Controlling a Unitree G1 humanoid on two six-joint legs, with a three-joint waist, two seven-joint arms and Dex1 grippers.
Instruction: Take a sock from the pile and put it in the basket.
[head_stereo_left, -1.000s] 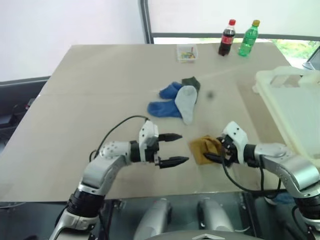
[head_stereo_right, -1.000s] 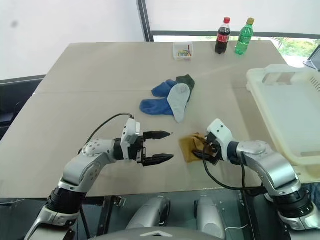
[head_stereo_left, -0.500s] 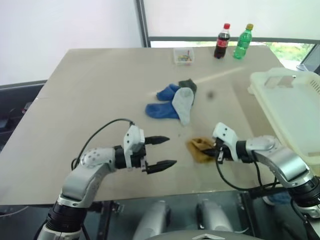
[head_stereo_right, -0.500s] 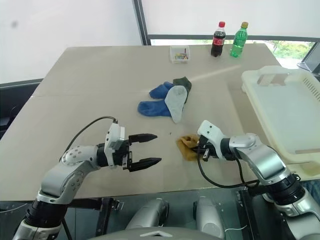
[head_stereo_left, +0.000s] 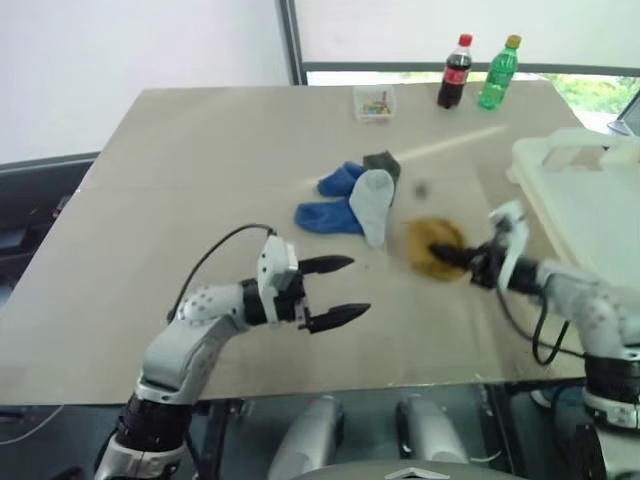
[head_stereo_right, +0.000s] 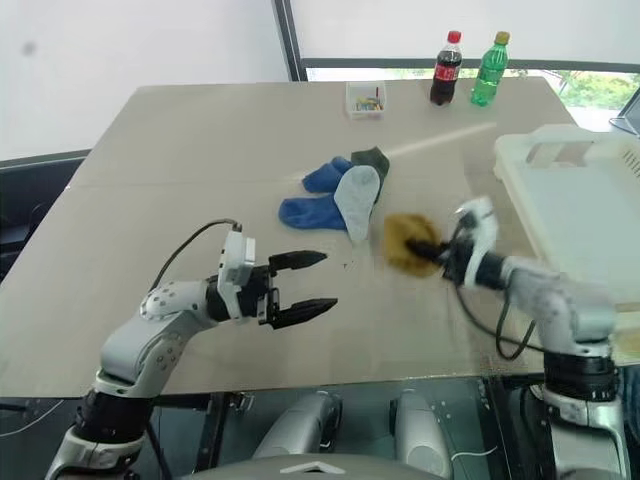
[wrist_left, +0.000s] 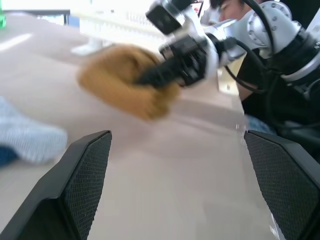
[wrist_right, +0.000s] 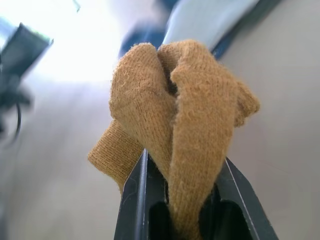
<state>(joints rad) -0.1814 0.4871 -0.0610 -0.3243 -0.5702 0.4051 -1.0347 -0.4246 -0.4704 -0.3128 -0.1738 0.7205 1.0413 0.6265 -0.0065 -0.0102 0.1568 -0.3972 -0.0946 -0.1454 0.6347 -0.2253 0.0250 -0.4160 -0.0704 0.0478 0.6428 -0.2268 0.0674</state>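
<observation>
Right gripper (head_stereo_left: 447, 258) pinches the mustard sock (head_stereo_left: 430, 247): soft, light, limp; mid-bunch hold suffices. Left gripper (head_stereo_left: 342, 289) stands spread.

A mustard-yellow sock (head_stereo_left: 434, 248) has a ribbed knit. The pile (head_stereo_left: 357, 198) mixes blue, light grey and dark green. The basket (head_stereo_left: 590, 195) is pale cream, the counter (head_stereo_left: 200, 180) plain beige. One bottle (head_stereo_left: 455, 72) is dark with a red cap and label, another bottle (head_stereo_left: 498, 74) green with a yellow cap.
</observation>
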